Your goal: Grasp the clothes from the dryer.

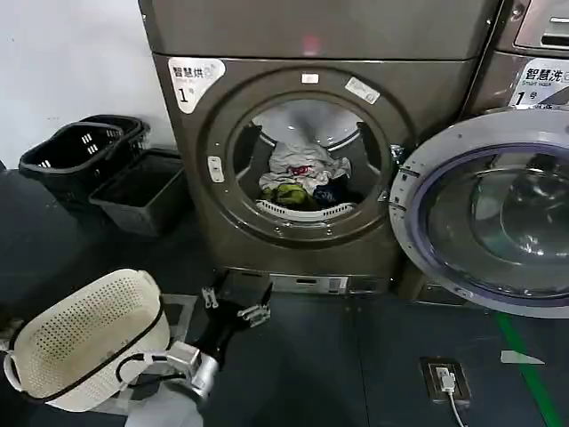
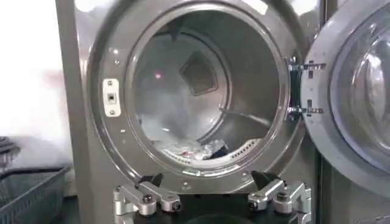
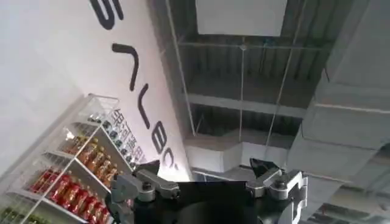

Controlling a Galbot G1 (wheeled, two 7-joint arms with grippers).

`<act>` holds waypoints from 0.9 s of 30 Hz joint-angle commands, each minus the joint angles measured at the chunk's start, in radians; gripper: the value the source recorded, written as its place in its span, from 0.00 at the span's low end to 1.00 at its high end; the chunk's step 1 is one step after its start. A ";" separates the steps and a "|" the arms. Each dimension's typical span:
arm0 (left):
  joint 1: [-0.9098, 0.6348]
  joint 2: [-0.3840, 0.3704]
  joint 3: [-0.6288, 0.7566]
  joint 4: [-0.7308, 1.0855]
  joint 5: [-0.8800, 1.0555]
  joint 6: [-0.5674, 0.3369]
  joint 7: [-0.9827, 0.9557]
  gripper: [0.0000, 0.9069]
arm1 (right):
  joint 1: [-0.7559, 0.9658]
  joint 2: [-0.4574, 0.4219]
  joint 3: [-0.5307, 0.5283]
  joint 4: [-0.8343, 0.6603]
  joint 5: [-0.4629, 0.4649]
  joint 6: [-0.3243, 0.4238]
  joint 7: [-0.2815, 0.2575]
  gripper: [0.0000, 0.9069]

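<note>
While one dryer (image 1: 311, 151) holds one clothes heap (image 1: 304, 178), left pincer (image 1: 236, 305) gapes.

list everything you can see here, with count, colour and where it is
bronze-grey metal front-loading dryer: 1, bronze-grey, centre, port open, white "1" sticker at upper left
heap of mixed clothes: 1 heap, white, yellow-green and dark, low inside the drum
round dryer door: 1, silver rim with dark glass, swung open to the right
neighbouring machine: 1, bronze-grey, right of the dryer, black-lettered sticker
dark plastic baskets: 2, black and dark grey, on the floor left of the dryer
white perforated laundry basket: 1, cream-white, upright, lower left
floor socket with cable: 1, dark, lower right
shelf of bottles: 1, white, seen from the right wrist
left gripper: 1, black and silver, open, low before the dryer
right gripper: 1, black and silver, open, pointing up towards the ceiling
</note>
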 commanded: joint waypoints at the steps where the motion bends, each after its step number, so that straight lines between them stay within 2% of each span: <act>1: 0.005 -0.008 0.000 0.004 0.008 -0.008 -0.001 1.00 | 0.003 0.000 -0.003 0.000 -0.001 0.001 -0.006 1.00; 27: -0.003 -0.011 0.010 0.008 0.020 -0.009 0.002 1.00 | -0.001 0.015 0.012 -0.018 -0.029 0.008 -0.029 1.00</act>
